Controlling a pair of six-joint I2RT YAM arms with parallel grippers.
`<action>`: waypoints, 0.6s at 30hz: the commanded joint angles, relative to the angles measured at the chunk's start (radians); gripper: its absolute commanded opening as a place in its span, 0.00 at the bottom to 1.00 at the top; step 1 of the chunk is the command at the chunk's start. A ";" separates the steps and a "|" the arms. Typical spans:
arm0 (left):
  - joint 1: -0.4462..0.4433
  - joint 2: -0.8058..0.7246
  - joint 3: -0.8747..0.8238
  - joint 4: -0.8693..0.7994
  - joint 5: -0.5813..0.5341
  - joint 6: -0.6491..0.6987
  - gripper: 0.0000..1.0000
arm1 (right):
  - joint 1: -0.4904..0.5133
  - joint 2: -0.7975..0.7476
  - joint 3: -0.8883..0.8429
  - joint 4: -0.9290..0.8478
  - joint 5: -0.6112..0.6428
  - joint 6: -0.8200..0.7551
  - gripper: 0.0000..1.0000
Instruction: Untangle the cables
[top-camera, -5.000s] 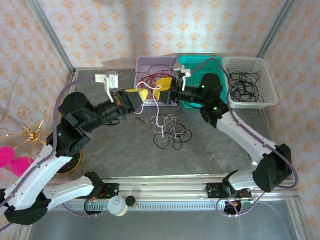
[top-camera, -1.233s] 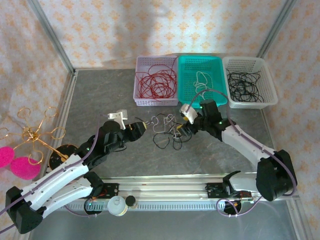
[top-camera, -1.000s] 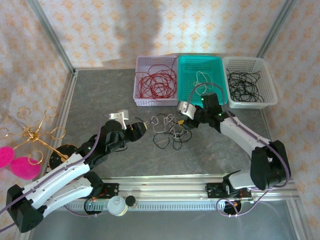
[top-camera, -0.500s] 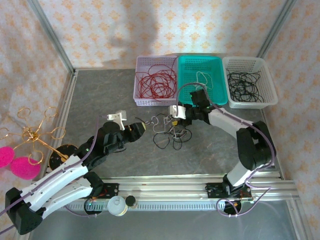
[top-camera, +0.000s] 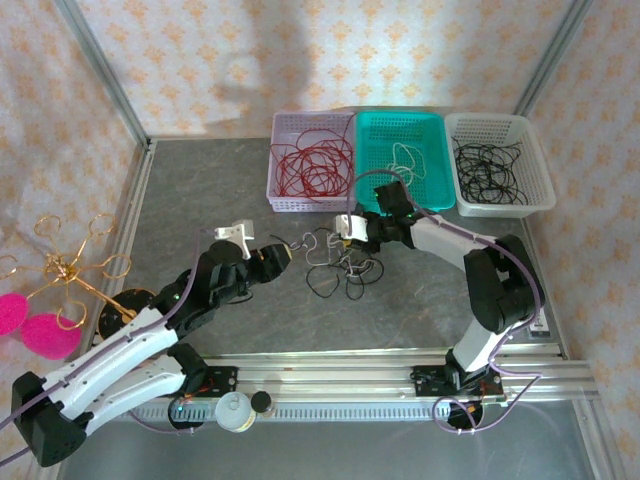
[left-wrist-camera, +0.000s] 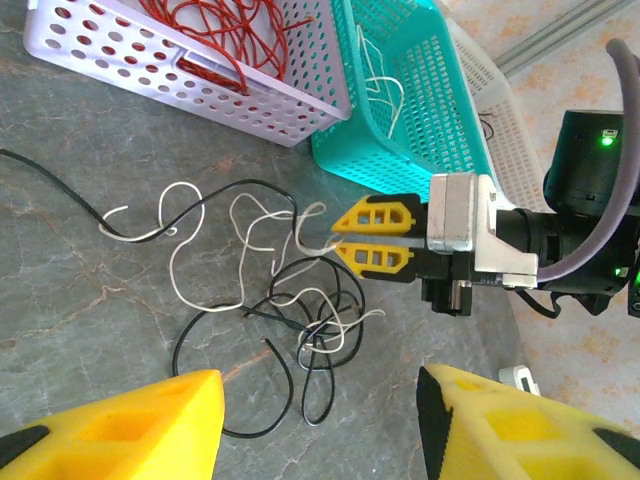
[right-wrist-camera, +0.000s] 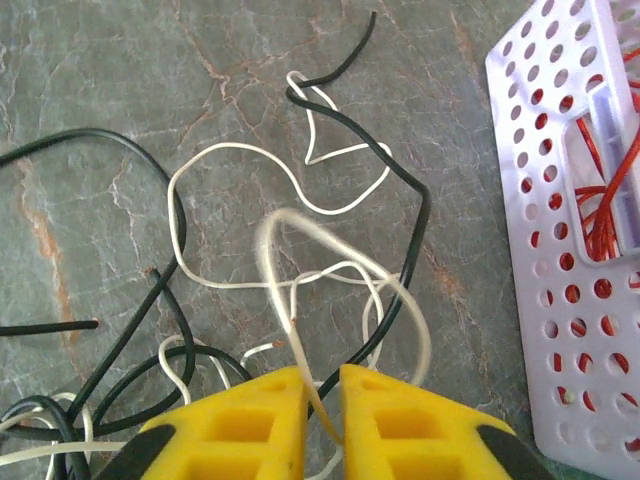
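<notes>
right wrist: right end effector (right-wrist-camera: 322, 388) nearly closed, pinching a white cable (right-wrist-camera: 283, 214) between the yellow fingers. strand raised in a loop off the desk (right-wrist-camera: 100, 60). crossed lower down by a black cable (right-wrist-camera: 405, 185) and thinner white strands, so judged not free yet.

step in hand, as judged: drawing that one white strand out of the tangle (top-camera: 345, 268), lying mid-desk in front of the baskets, between the two arms.

to do well:
- pull up and away slowly, toward the teal basket (top-camera: 400, 114) with white cable already in it.
- watch for black loops rising with the strand; on seeing that, stop and pin the rest first.
- left end effector (left-wrist-camera: 318, 390) part open and empty, just left of the tangle: well placed to hold down a black strand as anchor.
- no yanking. risk of tightening the knot at the tangle's middle, or of the thin strand slipping out of the pinch.

view differences:
- right wrist: crossings around the gripped strand up close, plus the lilac basket (right-wrist-camera: 560, 200) wall with red cable behind.
- left wrist: side-on look at the right end effector, narrow gap with the white strand running in, and the full spread of the tangle.
- top external: overall layout. lilac, teal and white basket (top-camera: 540, 170) in a row at the back, holding red, white and black cable in that order.
</notes>
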 joint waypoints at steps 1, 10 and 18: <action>0.003 0.008 0.044 -0.030 -0.024 0.031 0.54 | 0.005 -0.039 -0.039 0.023 -0.013 0.031 0.09; 0.002 -0.002 0.055 -0.009 0.023 0.089 0.54 | 0.005 -0.259 -0.073 0.016 -0.030 0.202 0.00; 0.002 -0.014 0.148 0.050 0.198 0.282 0.54 | 0.012 -0.437 -0.078 -0.049 -0.257 0.462 0.00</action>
